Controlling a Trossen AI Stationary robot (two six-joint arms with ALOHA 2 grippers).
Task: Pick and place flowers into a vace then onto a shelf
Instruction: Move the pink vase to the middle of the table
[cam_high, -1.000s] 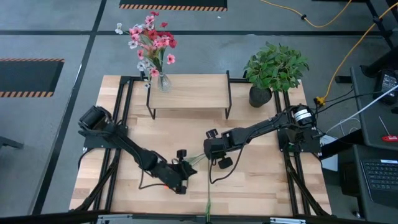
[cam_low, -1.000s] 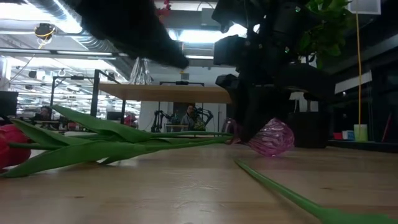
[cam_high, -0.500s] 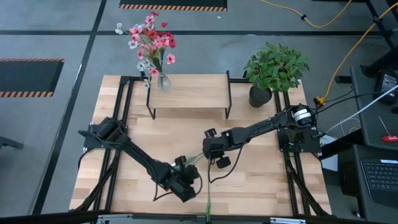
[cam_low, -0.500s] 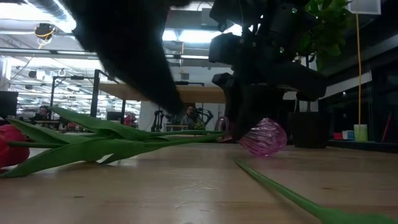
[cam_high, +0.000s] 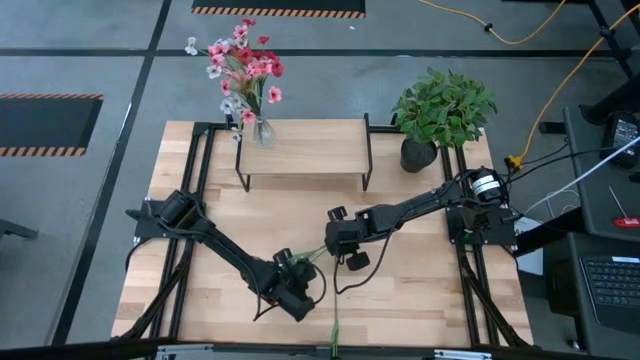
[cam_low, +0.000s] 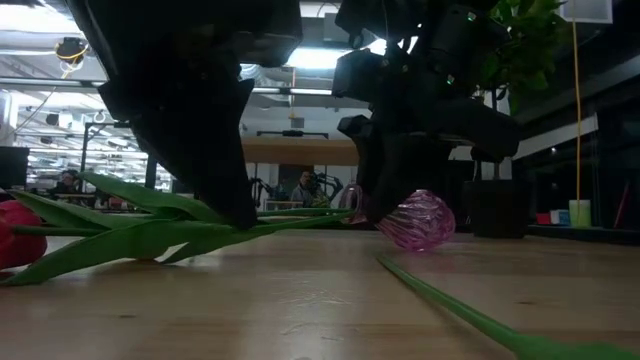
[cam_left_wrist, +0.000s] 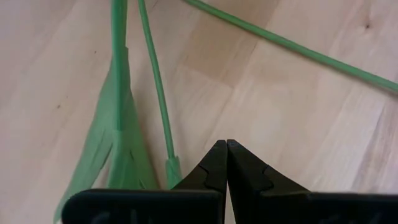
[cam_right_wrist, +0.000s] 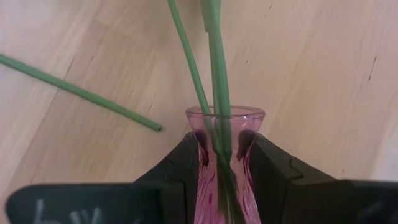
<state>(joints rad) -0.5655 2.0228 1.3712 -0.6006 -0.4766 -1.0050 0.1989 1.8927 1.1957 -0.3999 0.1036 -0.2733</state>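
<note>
A pink glass vase (cam_right_wrist: 224, 180) lies on its side on the table, its round body (cam_low: 420, 220) toward the right. Two green flower stems (cam_right_wrist: 208, 56) stick into its mouth. Their long leaves (cam_low: 150, 235) and a red bloom (cam_low: 15, 245) lie on the wood. My right gripper (cam_high: 338, 248) is shut on the vase. My left gripper (cam_left_wrist: 226, 146) is shut, pointing down at the table beside the stems' leaves (cam_left_wrist: 118, 137). A loose stem (cam_low: 450, 305) lies near the front edge. The shelf (cam_high: 305, 150) stands at the far side. My right gripper pinches the vase's narrow neck (cam_right_wrist: 217, 158) just below the mouth, one finger (cam_right_wrist: 186, 158) on each side. The fingers come down from above, across the neck. The vase lies tipped over with its body on the table, the stems running out of its mouth. My left gripper stands with shut fingertips (cam_low: 238, 215) down at the leaves; whether it touches them or the table, I cannot tell.
A clear vase with a pink and white bouquet (cam_high: 245, 70) stands on the shelf's left end. A bushy green plant in a black pot (cam_high: 440, 110) sits at the far right corner. Bare wood lies under the shelf and left of the arms.
My left gripper has come down from above the table to the leaves of the stems. My right gripper has shifted the vase's body slightly toward the table's left.
</note>
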